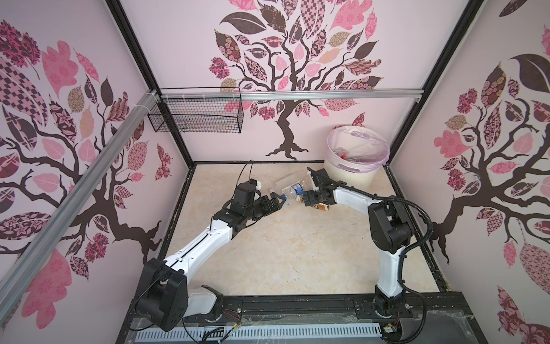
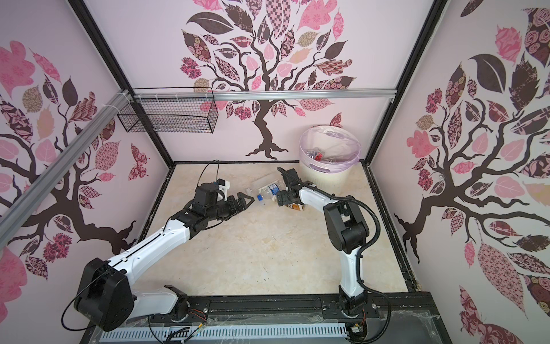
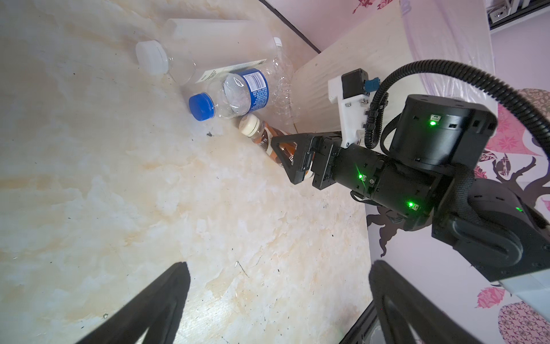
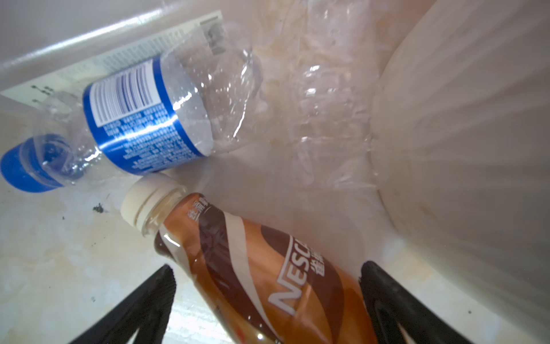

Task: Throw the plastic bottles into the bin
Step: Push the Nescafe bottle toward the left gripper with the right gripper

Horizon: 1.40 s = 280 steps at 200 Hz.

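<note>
Several plastic bottles lie on the floor in front of the bin (image 1: 357,166) (image 2: 327,174). One is clear with a blue cap and label (image 1: 293,190) (image 2: 269,190) (image 3: 238,93) (image 4: 143,119). Another has a white cap (image 1: 272,190) (image 3: 178,56). A crumpled clear one (image 4: 321,104) rests against the bin wall (image 4: 461,134). My right gripper (image 1: 307,200) (image 2: 280,200) (image 4: 268,268) stands open, its fingers on either side of a brown-labelled bottle (image 1: 321,206) (image 4: 238,253) (image 3: 262,135). My left gripper (image 1: 279,202) (image 2: 249,203) (image 3: 279,268) is open over bare floor, short of the blue cap.
A black wire basket (image 1: 196,114) hangs from the rail at the back left. The bin stands in the back right corner and holds some clear plastic and a red scrap. Patterned walls close in three sides of the floor.
</note>
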### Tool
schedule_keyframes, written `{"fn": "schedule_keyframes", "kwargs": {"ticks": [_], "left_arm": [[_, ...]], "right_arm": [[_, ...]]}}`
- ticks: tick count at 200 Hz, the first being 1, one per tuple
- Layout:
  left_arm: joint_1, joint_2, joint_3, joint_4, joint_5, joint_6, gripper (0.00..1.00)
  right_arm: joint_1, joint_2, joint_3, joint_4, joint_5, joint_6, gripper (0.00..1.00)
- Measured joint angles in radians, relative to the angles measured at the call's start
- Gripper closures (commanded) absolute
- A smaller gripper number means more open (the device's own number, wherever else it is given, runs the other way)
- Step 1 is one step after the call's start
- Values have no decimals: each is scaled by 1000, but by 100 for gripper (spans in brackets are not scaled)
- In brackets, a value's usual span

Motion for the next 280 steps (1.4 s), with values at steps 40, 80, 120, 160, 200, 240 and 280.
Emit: {"fn": "schedule_keyframes", "kwargs": {"ticks": [40,80,120,160,200,240,280], "left_arm": [[0,-2,-21,3,2,-6,2],[3,-15,-39,-7,2,-12,2],[5,-21,-41,-18,0,-12,2],[8,-15,-42,-34,1,-12,2],[50,-14,-42,-55,10,-12,2],[128,-5,-42,-70,37,-8,2],[126,131,14,-109,110,32,2]], "right_arm": [[36,-11,-89,-19,-50,50,0],[56,-112,-172,-20,-111,101,1],[54,-223,-212,2,-154,126,0],[55,-227,-244,58,-239,180,0],[88,-226,-266,77,-292,224,0],[111,-229,-265,96,-322,239,0],[78,-298,-272,73,-314,231,1]]}}
